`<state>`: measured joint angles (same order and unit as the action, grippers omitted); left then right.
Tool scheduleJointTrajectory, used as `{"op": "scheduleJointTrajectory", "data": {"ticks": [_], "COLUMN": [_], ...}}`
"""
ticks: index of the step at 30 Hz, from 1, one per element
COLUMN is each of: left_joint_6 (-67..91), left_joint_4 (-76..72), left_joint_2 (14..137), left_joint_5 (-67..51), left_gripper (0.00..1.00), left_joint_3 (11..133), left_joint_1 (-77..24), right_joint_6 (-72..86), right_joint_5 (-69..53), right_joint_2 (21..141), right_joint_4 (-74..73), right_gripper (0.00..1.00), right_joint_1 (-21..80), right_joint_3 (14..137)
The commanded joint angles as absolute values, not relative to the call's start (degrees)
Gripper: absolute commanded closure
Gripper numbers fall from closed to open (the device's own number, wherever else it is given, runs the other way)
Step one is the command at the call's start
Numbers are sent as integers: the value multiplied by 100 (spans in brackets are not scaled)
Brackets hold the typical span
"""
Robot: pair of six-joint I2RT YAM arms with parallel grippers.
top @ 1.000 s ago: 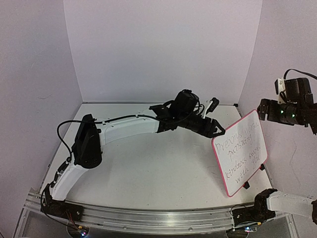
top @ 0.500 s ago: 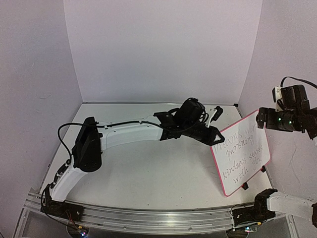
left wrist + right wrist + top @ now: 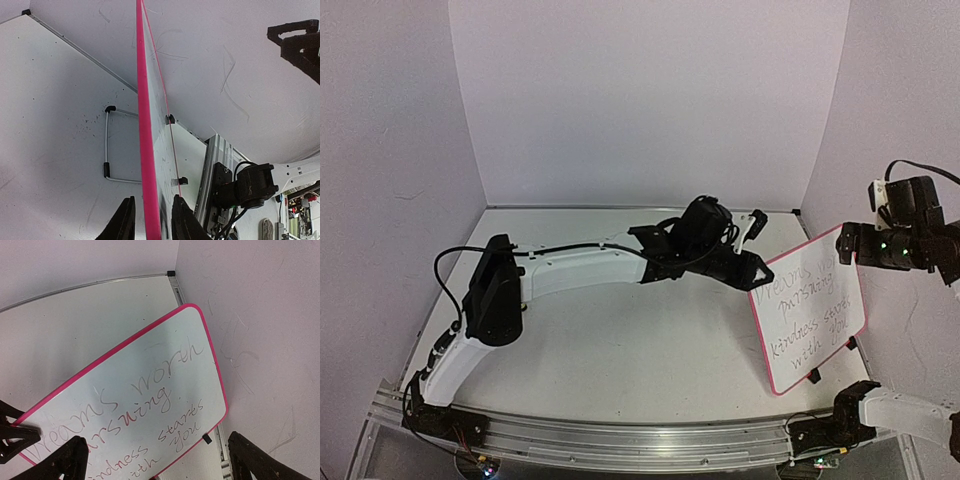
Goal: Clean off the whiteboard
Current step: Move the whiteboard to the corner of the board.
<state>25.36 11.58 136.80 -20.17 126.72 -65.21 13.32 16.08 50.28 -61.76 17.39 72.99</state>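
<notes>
Straddling the whiteboard point(image 3: 810, 310) — thin pink rim, rounded corners — the left pincer point(image 3: 152, 220).

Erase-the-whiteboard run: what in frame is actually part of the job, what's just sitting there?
In the job: whiteboard, covered in marker writing; left gripper, open around its pink edge; right gripper, open above it.
Just there: aluminium rail along the near edge; wire loop behind the board, possibly its stand.

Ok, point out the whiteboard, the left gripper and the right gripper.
whiteboard point(image 3: 815, 300), top external view, on its written white face.
left gripper point(image 3: 153, 220), left wrist view, midway between its fingertips, at the pink edge.
right gripper point(image 3: 156, 442), right wrist view, midway between its fingertips.
</notes>
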Motion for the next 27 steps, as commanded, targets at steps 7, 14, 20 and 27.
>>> {"op": "scheduleJointTrajectory", "data": {"ticks": [7, 14, 20, 27], "left_joint_6": [2562, 2576, 2557, 2555], "left_joint_4": [772, 1107, 1172, 1260], "left_joint_2": [13123, 13407, 13455, 13503], "left_joint_5": [-1916, -2009, -1916, -1865], "left_gripper": [77, 76, 76, 67], "left_joint_3": [12750, 13034, 13020, 12984], "left_joint_1": [-6495, -6495, -6491, -6495], "right_joint_6": [1314, 1287, 1283, 1274], "right_joint_5": [1563, 1568, 1569, 1572], "right_joint_2": [5027, 5038, 5081, 5101], "right_joint_4": [-6135, -6137, -6136, -6122], "right_gripper": [2, 2, 2, 2], "right_joint_1": [1740, 1739, 1741, 1740], "right_joint_3": [7282, 7328, 7333, 7337]}}
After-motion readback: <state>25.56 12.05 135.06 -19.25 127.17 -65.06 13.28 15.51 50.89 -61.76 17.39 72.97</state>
